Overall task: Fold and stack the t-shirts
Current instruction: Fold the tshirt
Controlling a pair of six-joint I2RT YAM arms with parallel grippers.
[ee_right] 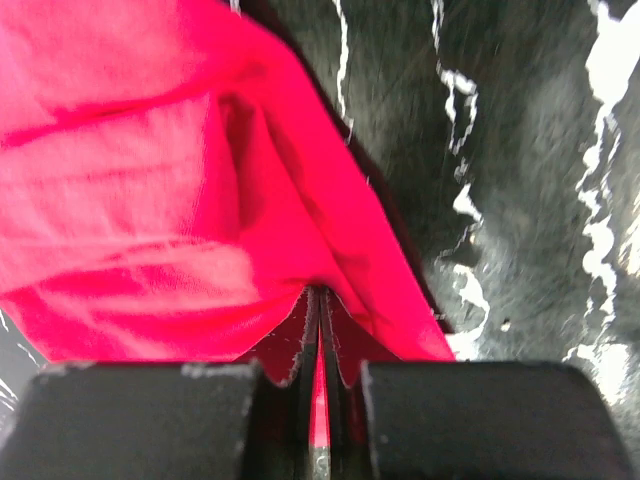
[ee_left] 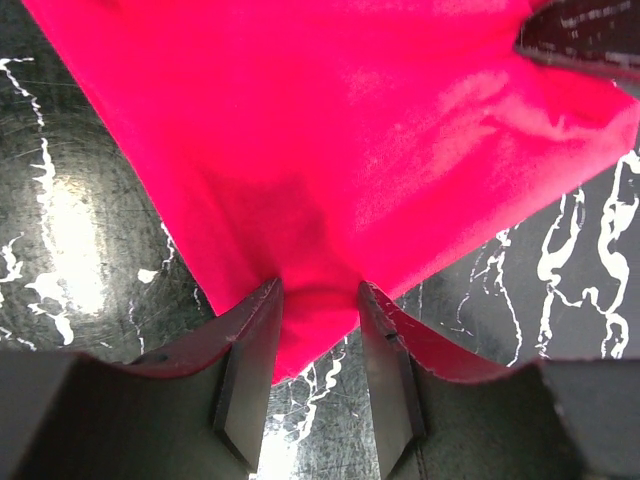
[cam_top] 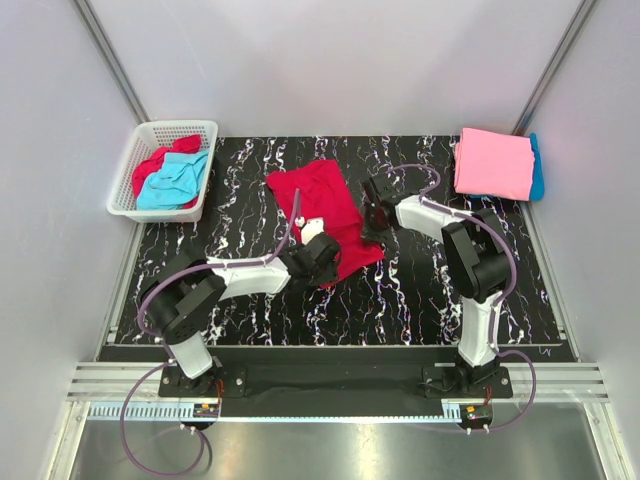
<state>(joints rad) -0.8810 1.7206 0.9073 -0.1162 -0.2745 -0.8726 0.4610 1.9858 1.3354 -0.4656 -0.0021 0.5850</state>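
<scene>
While only the right tool holds it, the crimson red soft cloth t-shirt point(cam_top: 318, 195) lies partly folded at the middle of the black marbled counter point(cam_top: 420, 290). I find the left tool point(ee_left: 318, 295) open over a corner at the shirt's near edge, with cloth filling the gap between its fingers. The right tool point(ee_right: 320, 300) is pinched nearly flat on a thin fold along the shirt's right side.

Handling, by my judgement: light, limp, no stiffness. It will sag and drag on the counter, and any unsupported span will crease. A thin hem may slip from a shallow pinch. The best hold is at corners or along a hem, with the tools well apart so the edge between them runs taut.

A folded pink cloth t-shirt point(cam_top: 493, 160) sits on a turquoise blue t-shirt point(cam_top: 537, 165) at the far right corner. A crumpled red shirt point(cam_top: 150, 170) and a crumpled turquoise shirt point(cam_top: 178, 182) lie in the white plastic lattice basket point(cam_top: 150, 135) at far left.
</scene>
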